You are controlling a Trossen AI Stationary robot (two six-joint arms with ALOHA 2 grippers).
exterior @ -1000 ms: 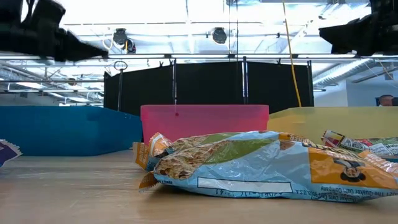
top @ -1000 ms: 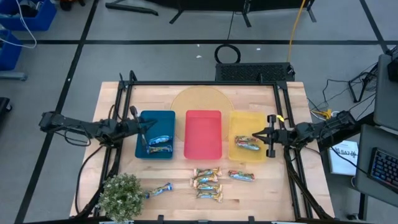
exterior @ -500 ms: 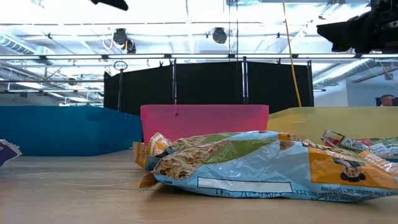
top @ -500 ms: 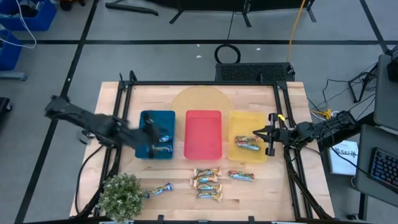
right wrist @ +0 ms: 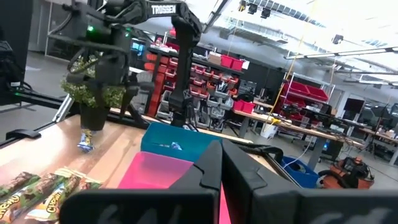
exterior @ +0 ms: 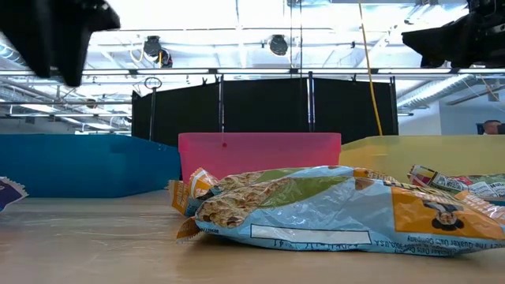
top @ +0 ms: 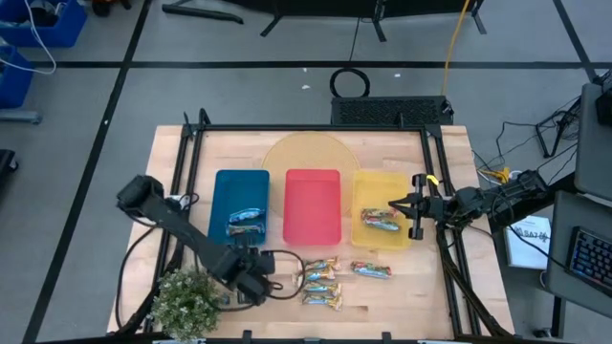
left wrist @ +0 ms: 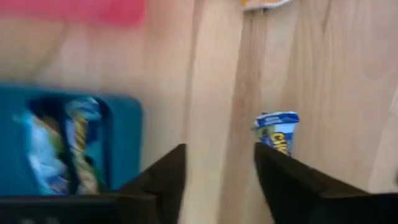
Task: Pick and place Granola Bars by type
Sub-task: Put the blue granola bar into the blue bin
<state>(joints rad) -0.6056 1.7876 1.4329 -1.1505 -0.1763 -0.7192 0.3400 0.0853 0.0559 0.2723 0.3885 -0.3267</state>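
**Ana:** Granola bars are lying in several spots. Two blue-and-white bars (top: 247,222) are resting in the blue tray (top: 226,183), two red-and-green bars are sitting in the yellow tray (top: 378,181), and the red tray (top: 313,205) is standing bare. Loose on the bench (top: 382,291) are the orange-and-gold bars (top: 318,281), another red-and-green bar (top: 371,270) beside them, and one blue-and-white bar (left wrist: 277,131) near the potted plant (top: 186,301).

**Ben:** And the arms?

**Ana:** The left pincer (left wrist: 219,168) is hanging over the bench near that loose blue-and-white bar, its fingers parted and gripping nothing. The right pincer (top: 417,207) is waiting at the yellow tray's edge, fingers pressed together and empty.

**Ben:** How would such a bar handle?

**Ana:** Probably light, with a glossy, crinkly wrapper that is likely slippery; the bar inside is judged fairly stiff yet crumbly. Pinching across the narrow middle looks safest, since the flat crimped ends would probably bend and slide out.
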